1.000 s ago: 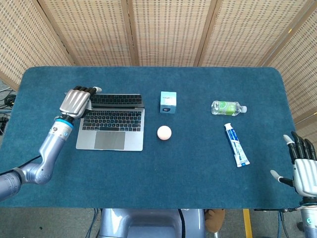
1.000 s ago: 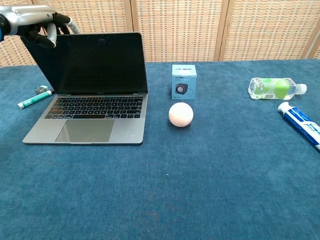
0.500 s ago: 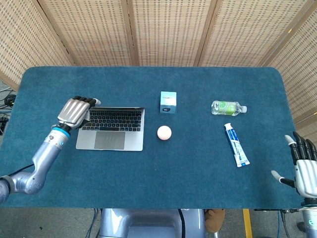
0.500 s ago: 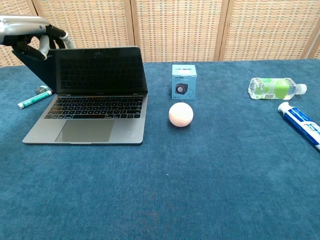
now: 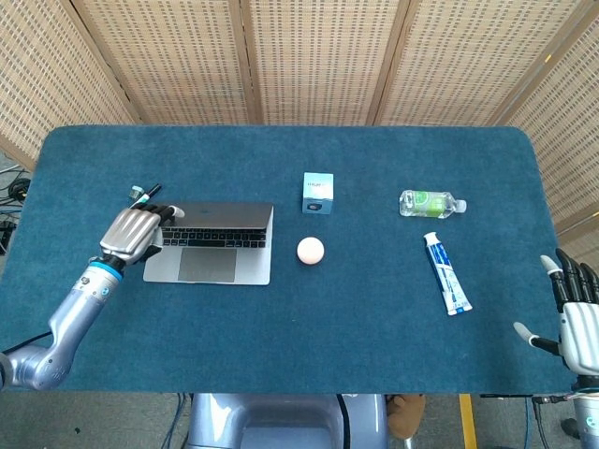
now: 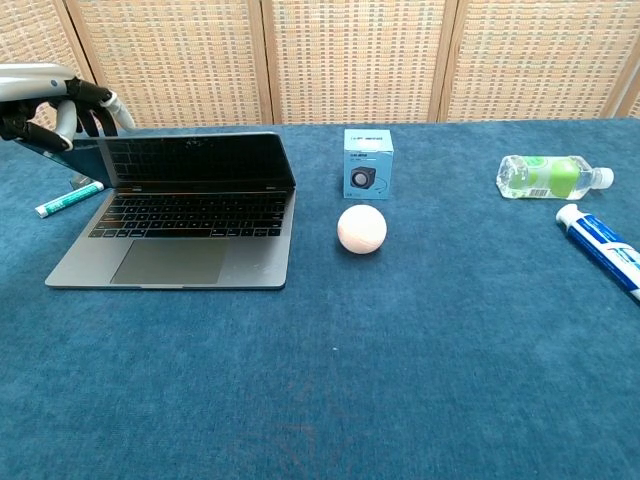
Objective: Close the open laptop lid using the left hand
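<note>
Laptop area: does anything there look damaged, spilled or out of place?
Nothing stands out. The laptop sits flat with its lid half lowered under the left hand; a marker lies beside it.

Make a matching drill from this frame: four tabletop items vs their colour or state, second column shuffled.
Column 1:
1. grey laptop
2. round ball
3. clear plastic bottle
4. toothpaste tube

Column 2:
A. lying on its side, green label
B. pale pink
C. lid partly lowered, left hand on its top corner
D. blue and white, lying flat

Pairs: 1-C, 2-B, 3-A, 4-D
</note>
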`<move>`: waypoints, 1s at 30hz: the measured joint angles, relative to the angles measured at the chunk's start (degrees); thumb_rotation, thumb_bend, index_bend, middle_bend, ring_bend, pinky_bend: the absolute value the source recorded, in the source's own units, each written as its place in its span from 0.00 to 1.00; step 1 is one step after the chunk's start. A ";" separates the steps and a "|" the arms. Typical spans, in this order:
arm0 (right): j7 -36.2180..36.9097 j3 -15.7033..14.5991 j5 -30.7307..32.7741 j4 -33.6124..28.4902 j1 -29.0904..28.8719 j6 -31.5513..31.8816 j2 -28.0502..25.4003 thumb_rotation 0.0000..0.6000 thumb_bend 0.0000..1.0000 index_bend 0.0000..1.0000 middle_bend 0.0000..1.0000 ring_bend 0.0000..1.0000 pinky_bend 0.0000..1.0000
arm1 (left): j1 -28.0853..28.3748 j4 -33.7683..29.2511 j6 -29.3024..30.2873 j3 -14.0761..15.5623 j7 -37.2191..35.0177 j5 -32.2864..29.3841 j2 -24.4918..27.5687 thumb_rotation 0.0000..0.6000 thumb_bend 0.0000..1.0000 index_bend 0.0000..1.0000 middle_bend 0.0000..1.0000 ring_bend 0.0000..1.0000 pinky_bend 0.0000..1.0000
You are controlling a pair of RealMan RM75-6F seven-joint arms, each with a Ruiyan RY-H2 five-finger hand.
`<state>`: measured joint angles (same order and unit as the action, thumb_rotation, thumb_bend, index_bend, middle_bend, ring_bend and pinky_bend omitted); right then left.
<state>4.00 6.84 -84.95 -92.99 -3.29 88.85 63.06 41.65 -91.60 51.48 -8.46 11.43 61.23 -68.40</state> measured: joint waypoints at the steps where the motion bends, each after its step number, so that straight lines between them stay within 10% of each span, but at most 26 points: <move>1: 0.04 -0.03 -0.09 -0.07 0.04 0.08 -0.06 1.00 0.00 0.00 0.00 0.00 0.00 | -0.40 0.26 0.23 0.09 -1.42 0.84 -0.31 1.00 1.00 0.25 0.34 0.29 0.24; 30: 1.00 -0.09 -0.14 -0.09 0.29 0.17 -0.48 1.00 0.00 0.00 0.00 0.00 0.00 | -4.75 13.99 1.51 3.94 -20.90 13.87 -15.53 1.00 1.00 0.25 0.34 0.29 0.24</move>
<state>5.00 6.75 -85.09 -93.08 -3.00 89.03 62.58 36.91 -77.61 52.99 -4.52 -9.47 75.10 -83.93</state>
